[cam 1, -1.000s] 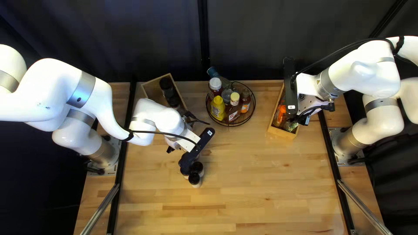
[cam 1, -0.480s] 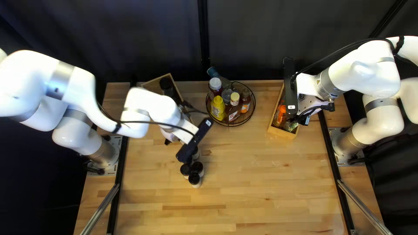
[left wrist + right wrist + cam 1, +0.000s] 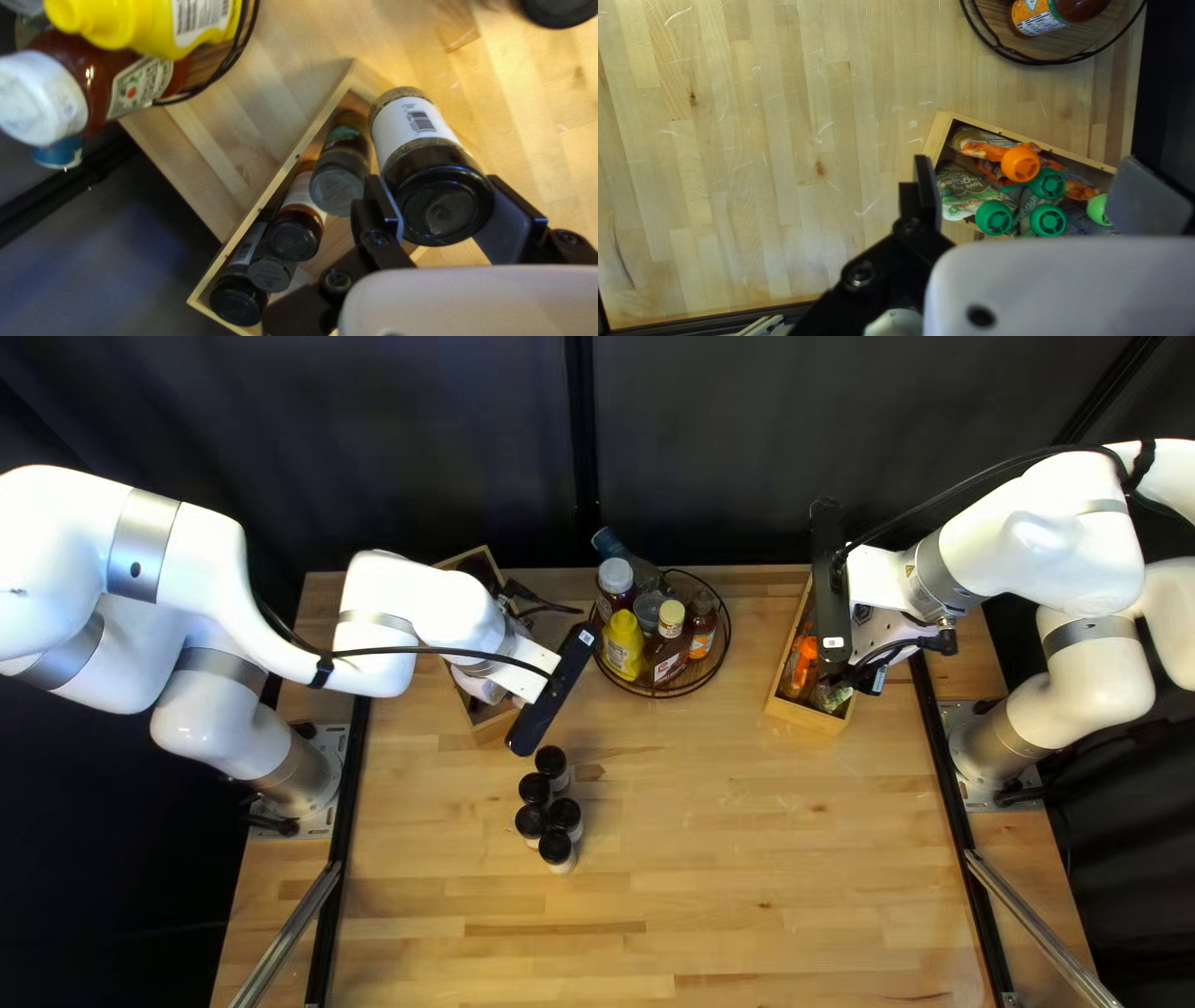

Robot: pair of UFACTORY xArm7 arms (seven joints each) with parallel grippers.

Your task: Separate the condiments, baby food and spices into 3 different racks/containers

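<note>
In the top left view my left gripper [image 3: 552, 691] hangs over the near end of the spice box [image 3: 491, 732]; its fingertips are hidden there. The left wrist view shows this gripper [image 3: 437, 193] shut on a dark-capped spice jar [image 3: 416, 121], beside the box [image 3: 274, 186] where several jars [image 3: 295, 231] lean. Several spice jars [image 3: 565, 815] stand clustered on the table. My right gripper [image 3: 830, 591] is above the baby food box [image 3: 807, 714]. Its fingers stand wide in the right wrist view, the gripper [image 3: 1027, 168] open above pouches [image 3: 1021, 163], touching none.
Between the boxes, a round wire-rimmed tray [image 3: 660, 693] carries condiments, including a yellow bottle [image 3: 621, 644]. A blue-capped bottle [image 3: 632, 560] leans at its back. The dark curtain [image 3: 722, 448] hangs behind the table's far edge.
My left gripper has moved from above the jar cluster toward the table's far edge and the spice box, uncovering more of the standing jars. The right arm has stayed still.
</note>
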